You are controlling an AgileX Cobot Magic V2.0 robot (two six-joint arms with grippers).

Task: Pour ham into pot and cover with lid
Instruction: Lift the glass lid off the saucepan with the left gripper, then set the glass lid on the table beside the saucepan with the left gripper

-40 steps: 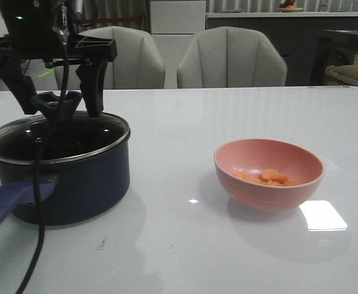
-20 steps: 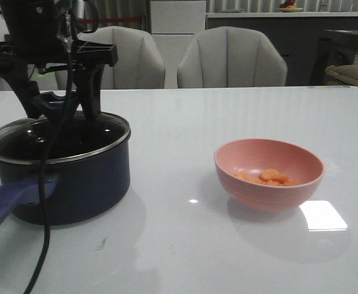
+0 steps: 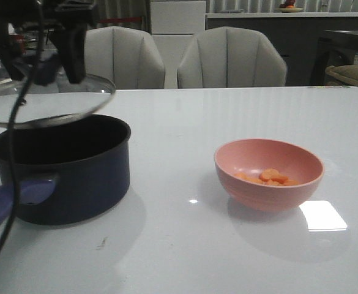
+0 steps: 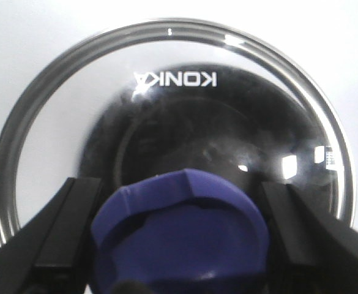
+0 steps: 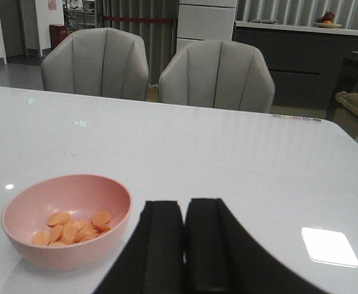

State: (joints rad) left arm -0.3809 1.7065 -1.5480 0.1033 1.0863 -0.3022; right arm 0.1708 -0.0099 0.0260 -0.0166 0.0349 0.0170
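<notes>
the round clear glass lid with its shiny metal rim (image 3: 47, 98) hangs tilted in the air just above the dark navy round saucepan (image 3: 62, 168) at the left of the white glossy worktop (image 3: 185, 245), clear of the rim so the pot's mouth stands open — a sensible way to hold it, since the ham must go in before the cover does. the left gripper (image 4: 179, 245) has its jaws clamped on either side of the lid's dark blue flared knob (image 4: 182, 236), one dark finger (image 4: 68, 226) pressed at each flank. the pot's purplish-blue handle (image 3: 10, 205) points toward the near left edge.

the orange-pink ham pieces (image 5: 71, 226) lie in the bottom of the salmon-pink bowl (image 3: 268, 173), which sits to the right of the pot and well apart from it. the right gripper (image 5: 183, 245) hovers near that bowl with its jaws pressed together, holding nothing — probably waiting until the pot is uncovered before taking the bowl to pour.
</notes>
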